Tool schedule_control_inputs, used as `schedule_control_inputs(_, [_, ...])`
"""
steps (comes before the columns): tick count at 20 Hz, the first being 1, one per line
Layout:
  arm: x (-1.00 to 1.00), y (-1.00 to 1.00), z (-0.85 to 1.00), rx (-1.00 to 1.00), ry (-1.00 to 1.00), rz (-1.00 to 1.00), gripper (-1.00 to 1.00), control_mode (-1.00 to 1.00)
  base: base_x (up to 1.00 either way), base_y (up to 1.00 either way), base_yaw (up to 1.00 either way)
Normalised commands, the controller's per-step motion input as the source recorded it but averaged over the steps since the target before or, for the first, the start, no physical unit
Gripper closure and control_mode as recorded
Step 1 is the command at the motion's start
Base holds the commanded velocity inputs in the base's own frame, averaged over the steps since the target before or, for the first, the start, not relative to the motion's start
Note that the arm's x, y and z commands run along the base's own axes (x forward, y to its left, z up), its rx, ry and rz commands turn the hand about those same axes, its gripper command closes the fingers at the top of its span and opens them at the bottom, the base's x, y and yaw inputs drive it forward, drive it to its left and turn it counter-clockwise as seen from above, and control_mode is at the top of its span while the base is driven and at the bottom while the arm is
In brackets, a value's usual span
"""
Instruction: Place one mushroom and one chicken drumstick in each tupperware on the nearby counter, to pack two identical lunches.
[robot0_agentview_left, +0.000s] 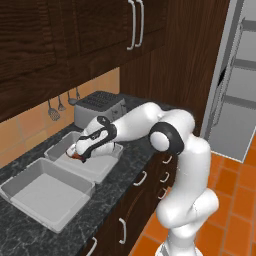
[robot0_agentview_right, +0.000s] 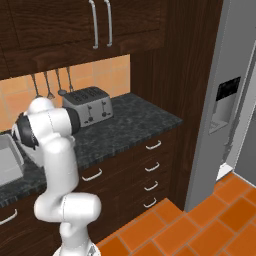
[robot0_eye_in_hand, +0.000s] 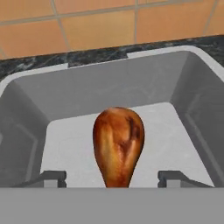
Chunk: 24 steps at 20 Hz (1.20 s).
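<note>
Left to right along the counter (robot0_agentview_left: 30, 220): the nearer tupperware (robot0_agentview_left: 47, 195) sits apart from the hand, with nothing visible inside. The farther tupperware (robot0_eye_in_hand: 113, 83) lies directly under the gripper (robot0_eye_in_hand: 113, 177), whose fingers stand spread, clear of the drumstick (robot0_eye_in_hand: 118, 146) between them, apparently let go so it rests on the tub floor. I see no mushroom in either tub.
</note>
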Motion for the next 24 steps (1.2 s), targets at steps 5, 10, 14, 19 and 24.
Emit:
schedule_control_inputs(5, [-0.49,-0.51,0.33,0.00,-0.05,-0.14,-1.00,-1.00,0.00,0.00,0.00])
schedule_control_inputs(10, [-0.61,-1.00,0.74,0.01,-0.09,-0.14,-1.00,-1.00,0.00,0.00,0.00])
schedule_control_inputs(14, [-0.61,-1.00,0.97,0.10,-0.12,-0.14,-1.00,-1.00,0.00,0.00,0.00])
schedule_control_inputs(19, [-0.60,-1.00,1.00,0.15,-0.08,-0.14,-1.00,-1.00,0.00,0.00,0.00])
schedule_control_inputs(24, [-0.86,-1.00,0.92,0.12,-0.03,-0.10,-1.00,-1.00,0.00,0.00,0.00])
